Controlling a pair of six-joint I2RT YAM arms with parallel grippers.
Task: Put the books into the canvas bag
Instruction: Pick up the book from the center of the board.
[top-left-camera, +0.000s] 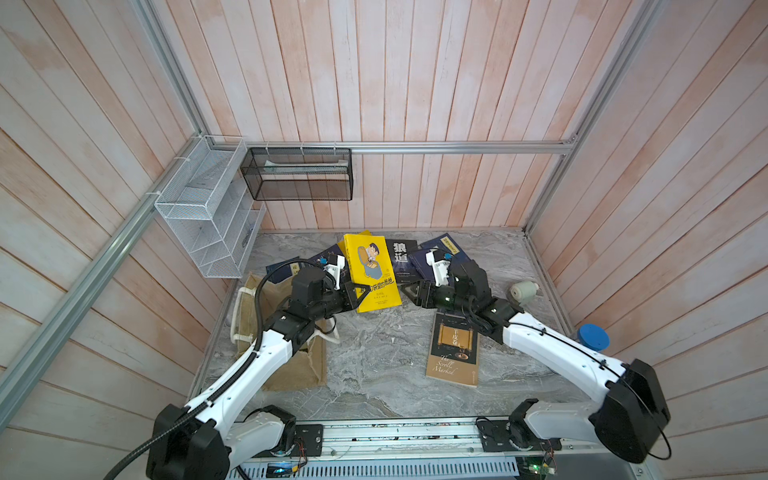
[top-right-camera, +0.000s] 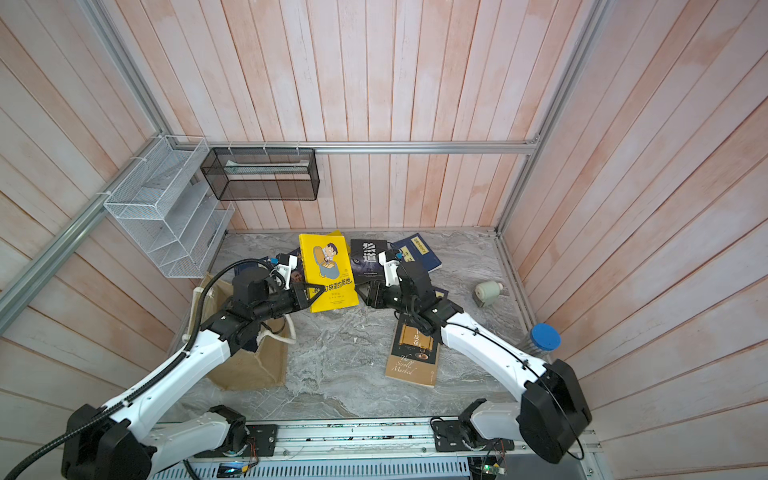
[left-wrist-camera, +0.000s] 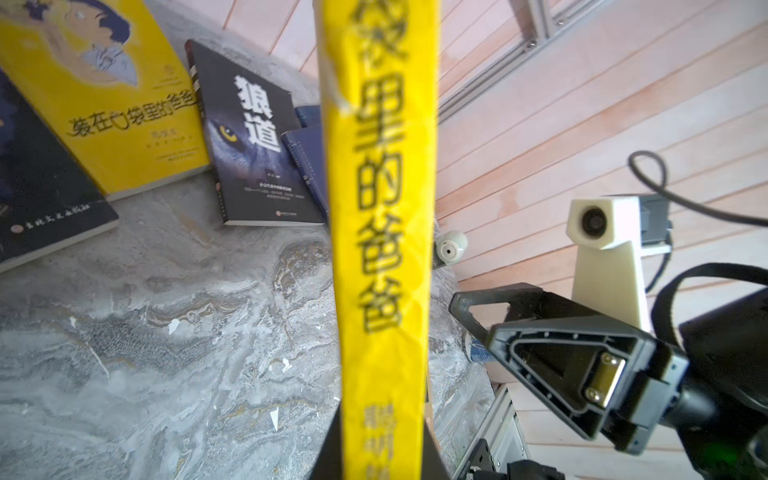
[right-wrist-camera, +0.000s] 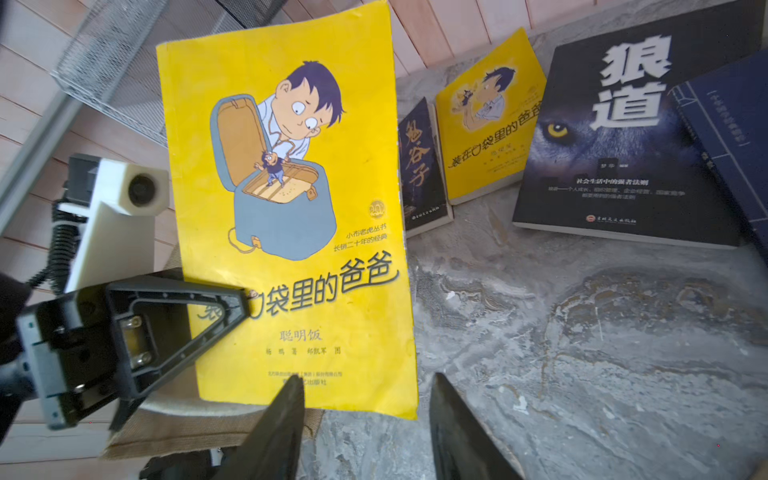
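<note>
You're at the carry step, I judge: left gripper clamps the yellow book upright toward the table's 12 o'clock, right gripper gapes empty just beside it, so next close the right gripper on the book's right edge so both hold it.

Table: canvas bag stands near-left, partly under the left arm.
Held book: upright in the left gripper, right of the bag, in front of the pile.
Right gripper: just right of the held book, apart from it.
Pile: along the back wall; wolf book just right of the second cartoon book.
Scroll Marked book: flat, right of centre, far end under the right arm.
Right edge: small roll farther back, lidded jar nearer.
Walls: mesh basket on the left wall, second mesh basket on the back wall.
</note>
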